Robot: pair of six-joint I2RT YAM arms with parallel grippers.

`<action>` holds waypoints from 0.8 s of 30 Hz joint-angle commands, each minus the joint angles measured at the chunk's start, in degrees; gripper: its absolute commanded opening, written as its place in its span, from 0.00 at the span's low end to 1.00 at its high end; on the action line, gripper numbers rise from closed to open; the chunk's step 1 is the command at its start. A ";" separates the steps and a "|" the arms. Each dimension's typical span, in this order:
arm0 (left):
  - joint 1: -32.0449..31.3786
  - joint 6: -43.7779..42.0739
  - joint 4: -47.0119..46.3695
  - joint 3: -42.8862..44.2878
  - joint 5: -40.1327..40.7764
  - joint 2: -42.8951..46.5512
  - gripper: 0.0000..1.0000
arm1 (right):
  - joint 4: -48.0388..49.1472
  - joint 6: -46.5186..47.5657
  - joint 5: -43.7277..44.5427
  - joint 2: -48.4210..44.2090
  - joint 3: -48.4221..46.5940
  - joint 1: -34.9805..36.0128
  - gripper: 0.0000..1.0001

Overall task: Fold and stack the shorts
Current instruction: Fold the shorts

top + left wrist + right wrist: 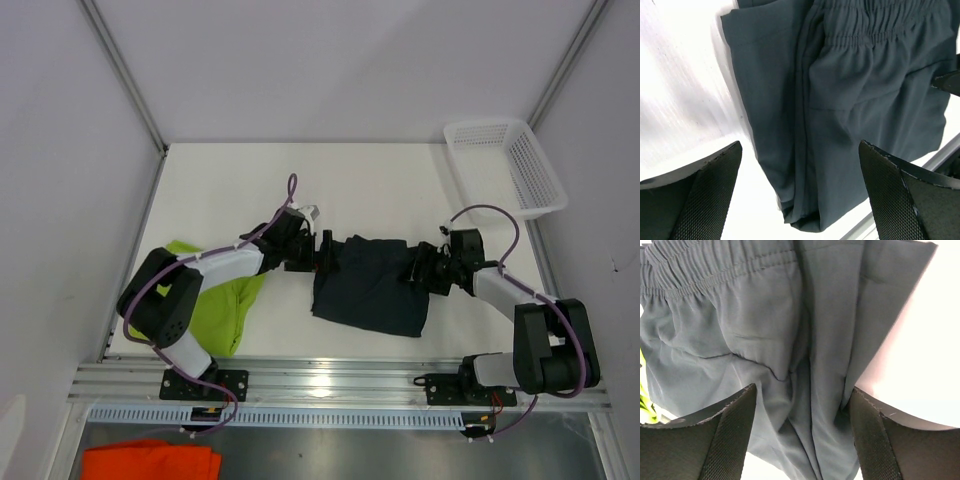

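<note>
The dark navy shorts (370,285) lie folded on the white table between my two grippers, waistband toward the far side. My left gripper (322,255) is at their left edge, open. In the left wrist view its fingers (715,185) stand wide apart above the shorts' folded edge (850,90). My right gripper (415,268) is at their right edge, open. In the right wrist view the dark cloth (740,325) lies loose and bunched between the pads (875,435). The lime green shorts (215,300) lie crumpled at the left, under my left arm.
A white plastic basket (505,165) stands at the back right corner. An orange cloth (150,460) lies below the table's front rail (330,385). White walls close in the left, back and right sides.
</note>
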State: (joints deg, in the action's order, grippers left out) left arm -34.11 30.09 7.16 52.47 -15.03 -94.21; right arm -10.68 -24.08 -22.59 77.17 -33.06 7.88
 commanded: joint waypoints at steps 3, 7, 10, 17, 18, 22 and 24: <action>0.09 2.61 -6.45 -2.63 -1.67 3.16 0.99 | -0.58 1.66 -2.46 -1.40 0.71 -2.34 0.75; -0.87 4.01 -9.61 -3.86 -1.67 1.76 0.99 | 0.22 0.87 -3.08 0.70 1.50 -2.96 0.71; -1.92 4.28 -11.11 -3.69 -1.41 0.97 0.99 | 0.04 0.43 -1.50 1.14 1.77 -2.96 0.65; -2.37 4.45 -9.36 -2.81 3.33 -0.79 0.99 | -4.35 -1.06 4.57 -2.89 1.94 -2.96 0.66; -2.54 4.54 -9.09 -2.98 4.64 -0.53 0.99 | -5.14 -1.41 5.18 -4.38 2.03 -2.96 0.75; -2.72 4.46 -8.04 -3.86 7.11 0.87 0.99 | -7.16 -1.68 6.85 -7.29 1.68 -2.96 0.83; -2.81 4.45 -7.60 -4.04 7.99 1.66 0.99 | -8.39 -1.85 7.82 -8.17 1.68 -2.96 0.84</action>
State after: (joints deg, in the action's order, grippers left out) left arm -36.56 33.69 -0.45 48.82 -10.11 -94.83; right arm -15.90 -25.45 -17.85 71.18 -31.62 5.10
